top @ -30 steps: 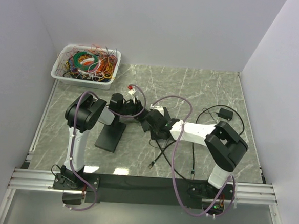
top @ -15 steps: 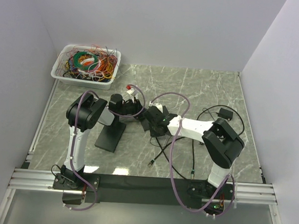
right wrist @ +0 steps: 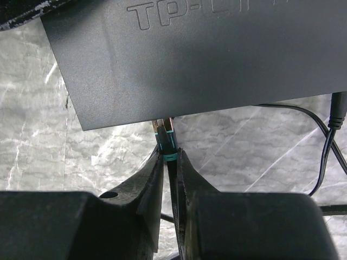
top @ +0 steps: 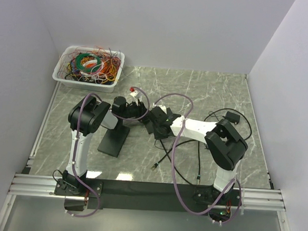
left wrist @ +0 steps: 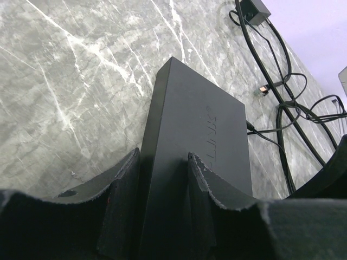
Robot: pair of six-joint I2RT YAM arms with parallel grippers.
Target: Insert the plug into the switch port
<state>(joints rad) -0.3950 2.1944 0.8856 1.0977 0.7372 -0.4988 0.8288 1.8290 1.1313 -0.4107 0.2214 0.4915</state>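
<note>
The black switch [left wrist: 200, 141] is clamped between my left gripper's [left wrist: 162, 162] fingers; it also shows in the right wrist view [right wrist: 206, 54] and from above [top: 143, 117]. My right gripper [right wrist: 169, 157] is shut on the plug [right wrist: 167, 140], a black connector with a teal band on a black cable. The plug's tip sits at the switch's near edge, just under its lower face; the ports themselves are hidden. From above, the two grippers meet at the table's middle, my right one [top: 155, 120] just right of the switch.
A white bin of coloured wires [top: 88, 66] stands at the back left. A black stand [top: 114, 139] lies by the left arm. Loose black cables [top: 164, 156] and a power adapter [top: 232, 118] lie to the right.
My right gripper has moved left with the plug, closing on the switch. The right arm has stretched further left. The left gripper has stayed on the switch.
</note>
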